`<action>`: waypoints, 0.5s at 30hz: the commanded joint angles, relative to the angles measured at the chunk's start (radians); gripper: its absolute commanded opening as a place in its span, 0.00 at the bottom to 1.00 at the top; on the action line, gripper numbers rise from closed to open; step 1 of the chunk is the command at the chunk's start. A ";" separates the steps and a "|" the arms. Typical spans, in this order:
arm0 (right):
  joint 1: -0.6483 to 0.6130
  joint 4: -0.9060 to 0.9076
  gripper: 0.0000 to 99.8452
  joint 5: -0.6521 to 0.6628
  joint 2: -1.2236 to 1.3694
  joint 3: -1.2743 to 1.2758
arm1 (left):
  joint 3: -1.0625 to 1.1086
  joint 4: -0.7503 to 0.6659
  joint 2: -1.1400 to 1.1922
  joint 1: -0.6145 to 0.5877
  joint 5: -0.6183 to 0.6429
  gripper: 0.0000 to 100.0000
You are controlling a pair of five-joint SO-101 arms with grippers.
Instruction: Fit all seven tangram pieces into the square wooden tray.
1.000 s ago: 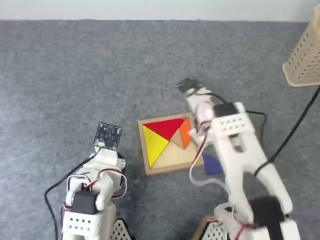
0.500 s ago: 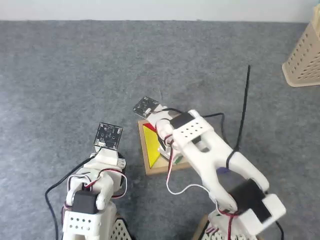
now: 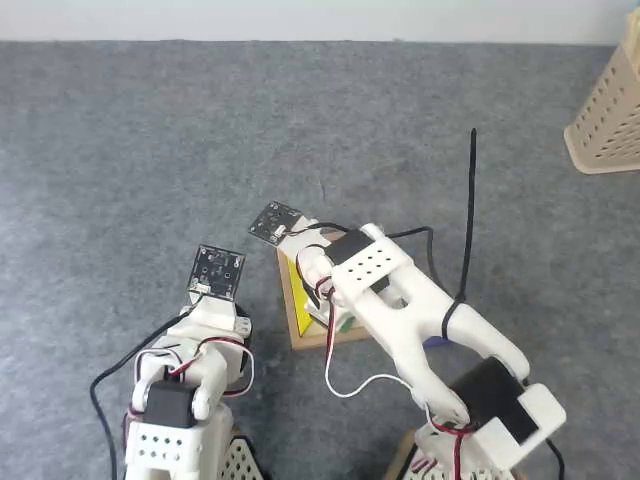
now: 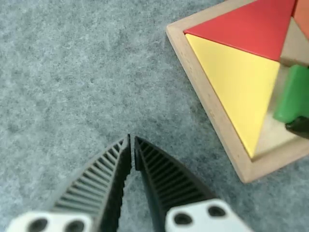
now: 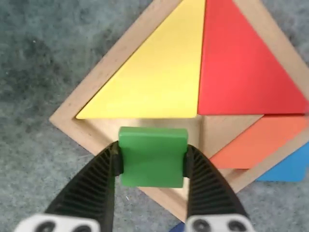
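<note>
The right claw (image 5: 152,151) is clamped on a green piece (image 5: 153,164), gripping it by two opposite sides. Directly under it is the bare floor of the wooden tray (image 5: 96,82), near one corner. Whether the piece touches the floor cannot be told. Just past the fingertips a yellow triangle (image 5: 154,77) lies in the tray, edge to edge with a red triangle (image 5: 236,67). An orange piece (image 5: 256,140) sits to one side, against the red one, and a blue piece (image 5: 289,166) lies beyond the rim. The left claw (image 4: 133,145), fingers nearly together and empty, hangs over grey carpet (image 4: 72,72) near the tray's corner.
</note>
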 commanded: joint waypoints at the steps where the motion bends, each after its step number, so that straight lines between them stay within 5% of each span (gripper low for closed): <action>1: -0.013 -0.016 0.14 -0.012 -0.013 -0.054 | -0.019 0.006 -0.021 -0.002 0.006 0.01; 15: -0.013 -0.041 0.15 -0.009 -0.013 -0.051 | -0.019 0.006 -0.021 -0.002 0.006 0.01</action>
